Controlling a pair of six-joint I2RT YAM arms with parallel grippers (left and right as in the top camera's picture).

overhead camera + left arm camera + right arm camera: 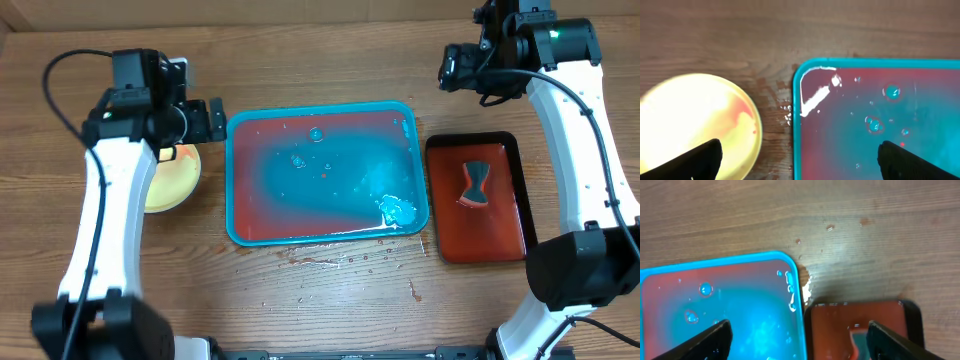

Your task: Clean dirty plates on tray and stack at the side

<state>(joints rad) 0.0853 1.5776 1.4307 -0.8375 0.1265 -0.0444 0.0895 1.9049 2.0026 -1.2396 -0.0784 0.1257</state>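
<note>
Overhead, the left arm covers much of the yellow plate, and whether more plates lie stacked beneath cannot be told. Beside one jaw of the left gripper, glare bleaches that plate and the frame edge crops it. Between the jaws of the right gripper, the sponge shows only as a sliver.
</note>
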